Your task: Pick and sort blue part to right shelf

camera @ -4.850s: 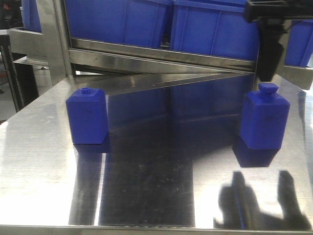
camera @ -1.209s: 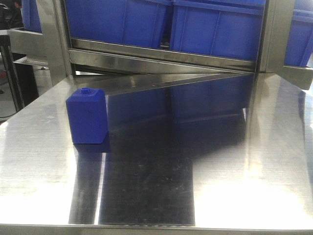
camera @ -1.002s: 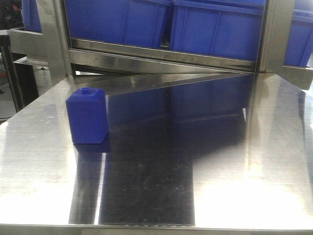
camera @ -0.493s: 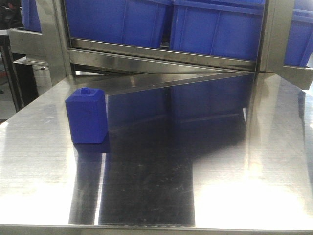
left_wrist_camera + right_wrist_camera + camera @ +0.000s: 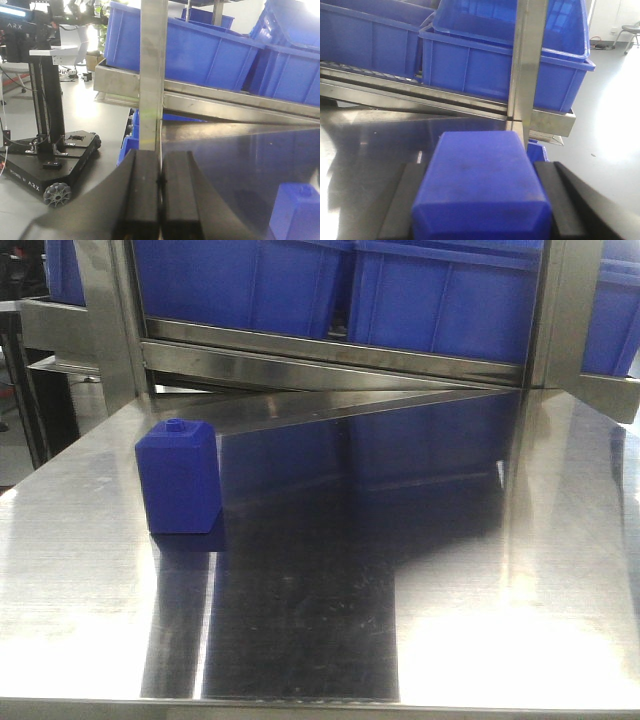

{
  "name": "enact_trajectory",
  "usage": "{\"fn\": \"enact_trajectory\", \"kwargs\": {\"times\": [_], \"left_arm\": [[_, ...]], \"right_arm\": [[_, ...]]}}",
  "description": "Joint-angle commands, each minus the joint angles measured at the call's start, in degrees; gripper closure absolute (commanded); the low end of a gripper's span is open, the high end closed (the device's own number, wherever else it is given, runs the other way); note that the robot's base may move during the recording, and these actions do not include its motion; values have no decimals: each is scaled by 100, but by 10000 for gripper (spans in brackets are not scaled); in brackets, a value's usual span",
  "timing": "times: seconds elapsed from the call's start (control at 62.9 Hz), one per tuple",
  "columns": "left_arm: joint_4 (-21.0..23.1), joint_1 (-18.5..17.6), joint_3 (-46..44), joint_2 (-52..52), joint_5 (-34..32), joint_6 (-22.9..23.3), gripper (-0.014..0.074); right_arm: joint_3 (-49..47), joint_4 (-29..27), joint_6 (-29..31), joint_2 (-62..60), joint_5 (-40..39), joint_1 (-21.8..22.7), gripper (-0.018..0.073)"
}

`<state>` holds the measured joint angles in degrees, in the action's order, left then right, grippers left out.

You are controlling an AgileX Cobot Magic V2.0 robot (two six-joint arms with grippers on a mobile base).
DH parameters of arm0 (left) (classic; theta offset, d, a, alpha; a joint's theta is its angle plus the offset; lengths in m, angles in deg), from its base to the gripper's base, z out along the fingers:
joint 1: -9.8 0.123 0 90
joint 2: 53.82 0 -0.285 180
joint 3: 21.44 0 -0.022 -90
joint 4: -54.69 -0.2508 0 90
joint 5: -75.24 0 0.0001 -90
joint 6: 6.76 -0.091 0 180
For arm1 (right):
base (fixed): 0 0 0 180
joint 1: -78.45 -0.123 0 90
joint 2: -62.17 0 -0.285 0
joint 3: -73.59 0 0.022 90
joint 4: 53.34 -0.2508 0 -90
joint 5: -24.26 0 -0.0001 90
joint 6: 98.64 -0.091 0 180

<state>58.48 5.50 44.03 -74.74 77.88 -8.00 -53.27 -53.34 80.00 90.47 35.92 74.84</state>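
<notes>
One blue part (image 5: 180,480), a square bottle shape with a small cap, stands on the left of the steel table (image 5: 420,640); the left wrist view catches it at the lower right (image 5: 297,212). My left gripper (image 5: 160,155) is shut and empty, hanging off the table's left edge. A second blue part (image 5: 480,185) fills the right wrist view, and my right gripper (image 5: 480,165) is shut on it, one black finger (image 5: 400,205) on each side. Ahead of it is the steel shelf (image 5: 545,120) with blue bins (image 5: 490,70). Neither gripper shows in the front view.
A steel upright post (image 5: 527,65) stands just ahead of the held part. Blue bins (image 5: 430,300) line the sloped rack behind the table. Left of the table, on the floor, stands a black wheeled stand (image 5: 45,150).
Some five seconds ago a second blue part stood at the table's right under the right gripper; it has left the table. Over the last second the front view stays the same.
</notes>
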Motion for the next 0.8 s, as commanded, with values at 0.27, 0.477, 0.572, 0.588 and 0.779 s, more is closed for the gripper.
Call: {"fn": "enact_trajectory", "kwargs": {"times": [0.27,0.477,0.572,0.588,0.779], "left_arm": [[-113,-427,-1189,-1519,-440,54,373],[-113,-676,-1745,-2556,-357,54,132],[-113,-676,-2091,-3031,-208,54,97],[-113,-676,-2120,-3104,-182,54,97],[-113,-745,-3166,-4164,1290,54,97]], "right_arm": [[-171,77,-8,26,-513,30,137],[-171,77,-8,26,-513,30,137],[-171,77,-8,26,-513,30,137],[-171,77,-8,26,-513,30,137],[-171,77,-8,26,-513,30,137]]}}
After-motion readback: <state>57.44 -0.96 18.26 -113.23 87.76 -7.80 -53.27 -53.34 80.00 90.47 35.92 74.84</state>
